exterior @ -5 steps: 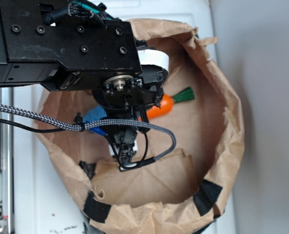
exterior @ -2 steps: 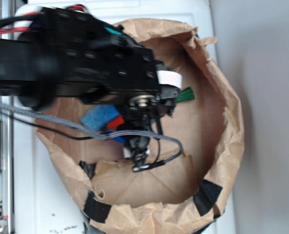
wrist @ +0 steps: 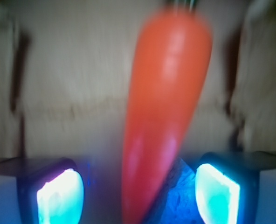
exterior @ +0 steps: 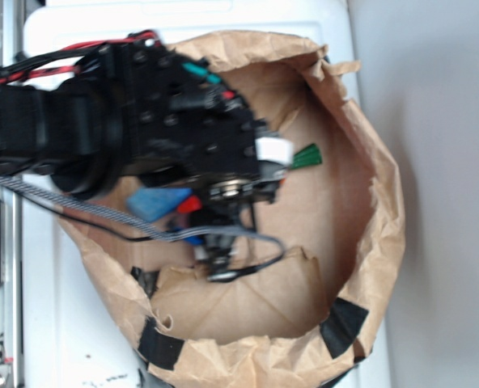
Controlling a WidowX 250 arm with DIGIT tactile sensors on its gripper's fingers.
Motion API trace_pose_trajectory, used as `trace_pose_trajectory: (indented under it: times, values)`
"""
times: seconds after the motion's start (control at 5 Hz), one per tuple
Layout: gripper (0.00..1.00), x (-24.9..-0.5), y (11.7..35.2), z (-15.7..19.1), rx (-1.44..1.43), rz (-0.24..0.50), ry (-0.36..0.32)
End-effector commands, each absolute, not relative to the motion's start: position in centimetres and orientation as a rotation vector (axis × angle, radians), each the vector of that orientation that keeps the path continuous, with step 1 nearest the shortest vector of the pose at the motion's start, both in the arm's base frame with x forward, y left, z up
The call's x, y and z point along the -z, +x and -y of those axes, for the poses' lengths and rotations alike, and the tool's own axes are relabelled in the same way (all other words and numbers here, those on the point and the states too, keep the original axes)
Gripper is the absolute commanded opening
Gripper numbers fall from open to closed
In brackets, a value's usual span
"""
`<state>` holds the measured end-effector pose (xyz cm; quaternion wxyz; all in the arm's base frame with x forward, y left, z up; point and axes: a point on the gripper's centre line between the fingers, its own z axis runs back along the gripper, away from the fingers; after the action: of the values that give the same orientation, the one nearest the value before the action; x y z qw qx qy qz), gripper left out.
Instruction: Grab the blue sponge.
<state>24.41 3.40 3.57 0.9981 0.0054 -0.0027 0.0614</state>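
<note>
Since a second earlier, your robot arm (exterior: pixel 126 121) had swung in from the left and dropped lower over the paper bag (exterior: pixel 369 170), so that its black body now hid nearly all of the carrot (wrist: pixel 166 107). From outside, only the carrot's green top (exterior: pixel 307 155) showed, past the right edge of the arm, and its red-looking tip, left of the gripper.

Your gripper (wrist: pixel 138 189) sat inside the bag, pointing down. In the wrist view its jaws stood wide apart, with one glowing pad (wrist: pixel 61 196) low on the left and the other low on the right. They held nothing. The orange carrot ran up between them, blurred and very close to the lens.

You could find the blue sponge (exterior: pixel 154 200) on the bag's floor, just left of the gripper and partly under the arm. In the wrist view a dark blue patch of it (wrist: pixel 180 198) showed beside the carrot's lower end, near the right pad. I cannot tell whether the two were touching.

The bag rested on a white worktop (exterior: pixel 61 339).
</note>
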Motion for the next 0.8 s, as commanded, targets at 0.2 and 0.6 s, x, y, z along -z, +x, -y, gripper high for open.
trace_pose_trajectory:
  times: [0.2, 0.6]
  values:
    - [1.0, -7.4, 20.1, -7.0, -0.158, 0.08, -0.002]
    - [1.0, -6.1, 18.6, -6.1, -0.235, 0.041, -0.013]
